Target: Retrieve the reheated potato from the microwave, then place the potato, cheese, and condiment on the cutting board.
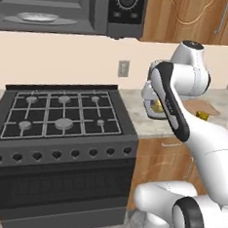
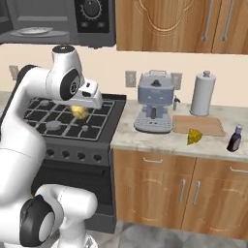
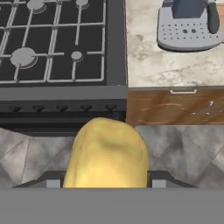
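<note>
Gripper (image 2: 80, 112) is hanging in the air over the floor, in front of the right part of the stove (image 2: 63, 121), fingers clamped on the potato (image 3: 106, 157). In the hand view the potato is filling the lower middle, sitting between the two finger bases; beneath it lie the stove's front edge with its knob row, the floor, and a wooden cabinet front. In the right base view the potato is showing as a yellow lump just under the white hand.

Microwave (image 1: 71, 7) is sitting up high above the stove, a white plate (image 1: 37, 17) lying inside it.

On the counter (image 2: 145, 138) to the right of the stove: coffee machine (image 2: 155, 102) standing near the counter's left end, cutting board (image 2: 198, 125) lying just beside it toward the back wall, cheese (image 2: 194, 136) resting on the counter at the board's front edge. Dark bottle (image 2: 235, 139) is standing upright near the counter's right end, apart from the board. Paper towel roll (image 2: 203, 93) is standing behind the board against the wall.
</note>
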